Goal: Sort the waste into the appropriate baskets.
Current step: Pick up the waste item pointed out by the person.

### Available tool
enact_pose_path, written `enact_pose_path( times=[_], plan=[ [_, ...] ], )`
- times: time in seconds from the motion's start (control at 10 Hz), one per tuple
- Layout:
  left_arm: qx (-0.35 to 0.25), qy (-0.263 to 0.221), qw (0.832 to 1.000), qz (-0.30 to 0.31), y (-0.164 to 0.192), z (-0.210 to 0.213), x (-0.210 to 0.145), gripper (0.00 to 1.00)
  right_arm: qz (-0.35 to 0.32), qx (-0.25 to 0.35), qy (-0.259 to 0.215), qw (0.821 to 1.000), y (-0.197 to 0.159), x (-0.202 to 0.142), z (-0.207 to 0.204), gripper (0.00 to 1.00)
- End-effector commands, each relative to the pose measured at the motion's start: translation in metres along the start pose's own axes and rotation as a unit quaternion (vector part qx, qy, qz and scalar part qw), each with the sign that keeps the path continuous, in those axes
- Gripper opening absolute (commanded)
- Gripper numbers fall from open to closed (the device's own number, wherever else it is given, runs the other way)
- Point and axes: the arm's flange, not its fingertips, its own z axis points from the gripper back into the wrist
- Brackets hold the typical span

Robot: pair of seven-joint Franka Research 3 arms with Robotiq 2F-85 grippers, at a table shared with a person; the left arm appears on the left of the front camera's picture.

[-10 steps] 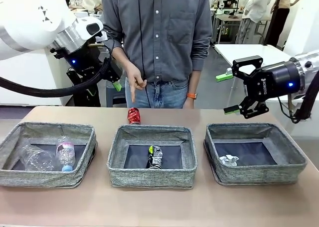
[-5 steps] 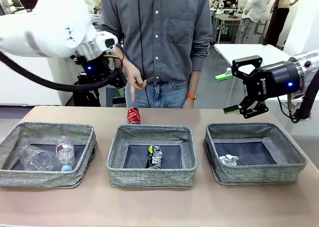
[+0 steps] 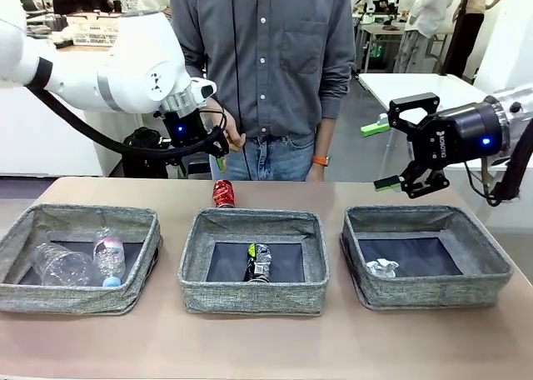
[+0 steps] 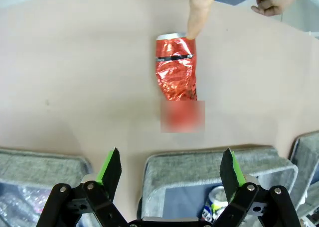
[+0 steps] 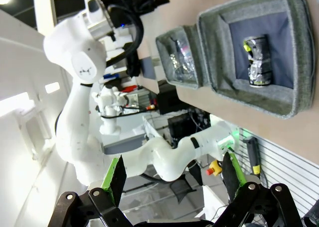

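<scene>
Hovering at upper centre of the front frame above the crushed red can [image 4: 175,67], left gripper [image 4: 171,168] spread wide and empty, likely lining up a pick. Finger [image 4: 198,13] pointing at the can, singling it out. Right gripper [image 3: 385,155] released, parked at right above the basket [image 3: 491,284] holding the paper wad [image 3: 382,268].

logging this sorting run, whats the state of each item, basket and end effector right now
red can: crushed, lying on the table behind the middle basket, a person's finger pointing at it
dark can: lying in the middle basket
two clear bottles: lying in the left basket
paper wad: in the right basket
left end effector: open, empty, above the red can
right end effector: open, empty
</scene>
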Motion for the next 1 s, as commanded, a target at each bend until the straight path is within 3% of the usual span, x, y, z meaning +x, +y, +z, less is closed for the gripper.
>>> enact_pose_path(
  times=[0.0,0.3,0.5,0.9],
  plan=[
    [0.013,-0.018,1.000,0.014,-0.009,-0.027,0.006,1.00,0.013,0.002,0.002,1.000,0.001,0.002,0.001,1.00],
    [0.012,-0.057,0.997,0.055,0.002,-0.076,0.016,1.00,0.013,0.002,0.002,1.000,0.001,0.002,0.001,1.00],
    [0.035,-0.085,0.995,0.047,0.004,-0.106,0.026,1.00,0.013,0.002,0.002,1.000,0.001,0.002,0.001,1.00],
    [0.035,-0.093,0.994,0.037,0.001,-0.121,0.032,1.00,0.013,0.002,0.002,1.000,0.001,0.002,0.001,1.00]
  ],
)
